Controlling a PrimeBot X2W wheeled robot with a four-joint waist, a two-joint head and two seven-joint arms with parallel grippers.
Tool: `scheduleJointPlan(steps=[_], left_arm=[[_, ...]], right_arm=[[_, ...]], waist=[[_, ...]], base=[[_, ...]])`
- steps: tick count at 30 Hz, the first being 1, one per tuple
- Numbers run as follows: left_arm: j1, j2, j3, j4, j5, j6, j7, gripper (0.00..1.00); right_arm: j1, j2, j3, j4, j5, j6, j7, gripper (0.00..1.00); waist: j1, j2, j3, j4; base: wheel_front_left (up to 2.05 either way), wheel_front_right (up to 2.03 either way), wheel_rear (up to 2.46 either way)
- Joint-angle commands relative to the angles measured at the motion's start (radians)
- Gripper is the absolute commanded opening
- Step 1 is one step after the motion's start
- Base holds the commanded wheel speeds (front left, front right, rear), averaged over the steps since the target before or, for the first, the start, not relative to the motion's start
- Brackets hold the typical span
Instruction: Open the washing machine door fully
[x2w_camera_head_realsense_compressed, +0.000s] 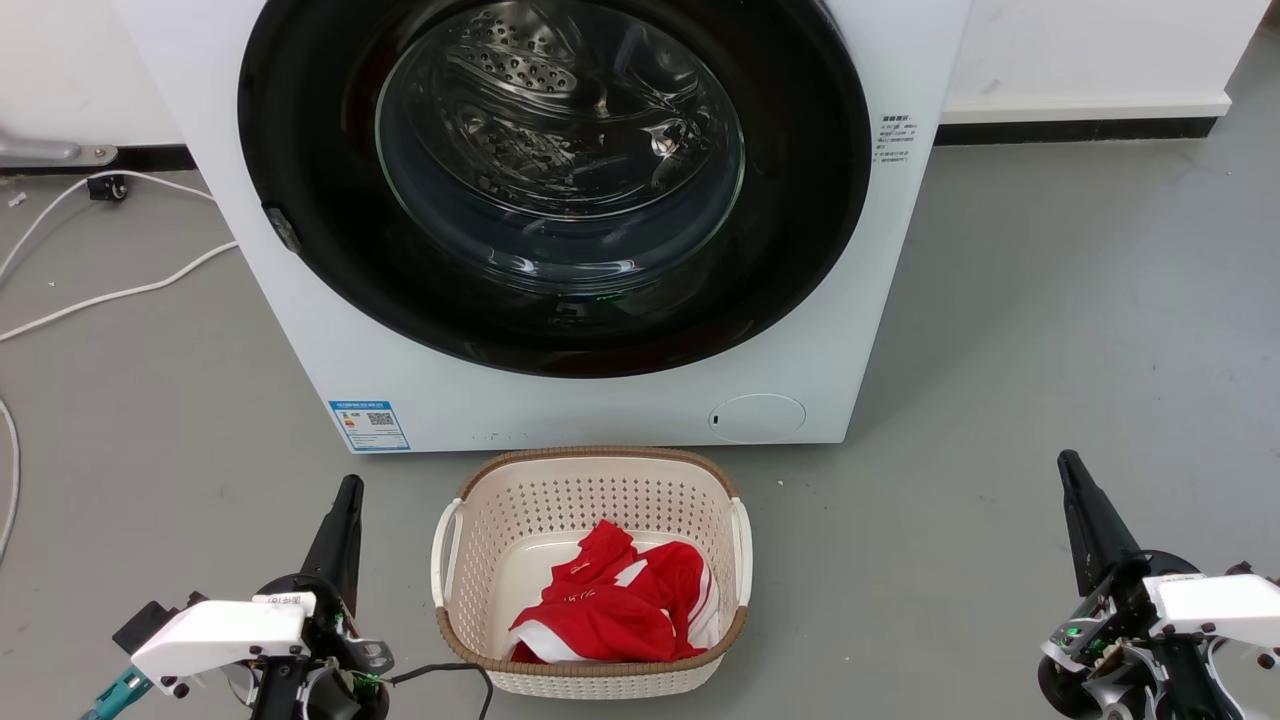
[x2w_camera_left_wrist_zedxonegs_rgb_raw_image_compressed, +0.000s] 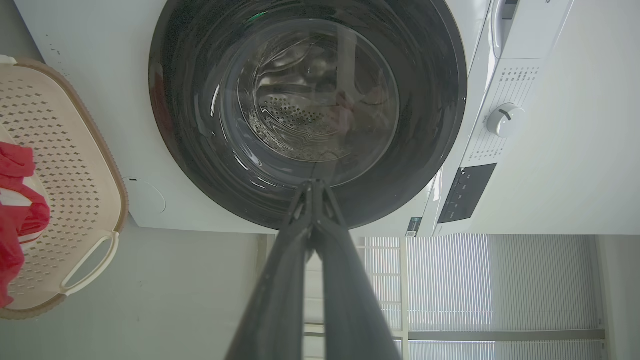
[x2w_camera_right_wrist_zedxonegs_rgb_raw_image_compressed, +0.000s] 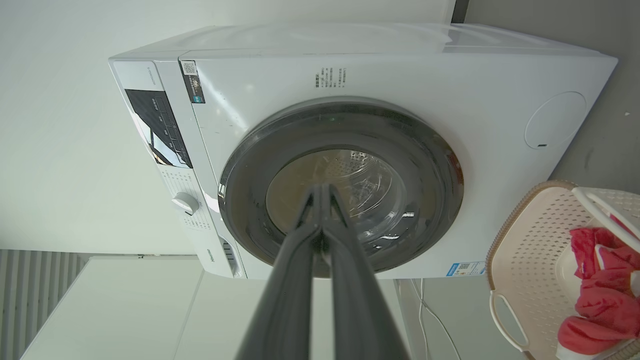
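The washing machine door (x2w_camera_head_realsense_compressed: 555, 180), a wide glossy black disc with a bulging clear glass centre, lies flat against the white machine (x2w_camera_head_realsense_compressed: 880, 250), with the steel drum showing through the glass. It also fills the upper part of the left wrist view as the door (x2w_camera_left_wrist_zedxonegs_rgb_raw_image_compressed: 307, 110) and the middle of the right wrist view as the door (x2w_camera_right_wrist_zedxonegs_rgb_raw_image_compressed: 345, 185). My left gripper (x2w_camera_head_realsense_compressed: 349, 485) hangs low at the left, fingers together, holding nothing and well short of the door. At the lower right my right gripper (x2w_camera_head_realsense_compressed: 1066, 462) is likewise shut, empty and far from the door.
A cream laundry basket (x2w_camera_head_realsense_compressed: 590, 470) holding red clothing (x2w_camera_head_realsense_compressed: 615, 600) stands on the grey floor directly in front of the machine, between my arms. White cables (x2w_camera_head_realsense_compressed: 110, 290) trail over the floor at the left. A small round white flap (x2w_camera_head_realsense_compressed: 757, 417) sits low on the machine's front.
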Motion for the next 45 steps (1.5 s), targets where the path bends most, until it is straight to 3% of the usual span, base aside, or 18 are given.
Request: scheduleJointPlan(steps=[1,8,9,21,35,45], left_arm=[[-0.008,-0.001,0.004,0.000,0.004,-0.003,0.003,0.00],[-0.008,-0.001,0.004,0.000,0.005,-0.003,0.004,0.00],[0.001,0.000,-0.001,0.003,0.000,0.000,0.000,1.00],[0.000,-0.001,-0.034,-0.025,0.054,0.000,-0.058,1.00],[-0.002,-0.001,-0.059,-0.096,0.303,0.000,-0.115,1.00],[-0.003,-0.001,-0.098,-0.125,0.563,0.005,-0.154,1.00]], right_arm=[[-0.012,0.005,-0.001,0.001,-0.001,0.000,0.001,0.00],[-0.012,0.005,-0.001,0.001,-0.001,0.000,0.001,0.00],[0.002,0.000,0.000,0.003,0.000,0.000,0.000,1.00],[0.019,0.001,0.020,-0.037,-0.057,0.000,-0.057,1.00],[0.028,0.001,0.035,-0.118,-0.400,0.000,-0.114,1.00],[0.039,0.002,0.054,-0.152,-0.648,0.000,-0.153,1.00]], waist=[[0.0000,0.0000,0.000,0.000],[0.0000,0.0000,0.000,0.000],[0.0000,0.0000,0.000,0.000],[0.0000,0.0000,0.002,0.000],[0.0000,0.0000,0.005,0.002],[0.0000,0.0000,0.009,0.002]], base=[[0.00,0.00,0.00],[0.00,0.00,0.00],[0.00,0.00,0.00],[0.00,0.00,0.00],[0.00,0.00,0.00],[0.00,0.00,0.00]])
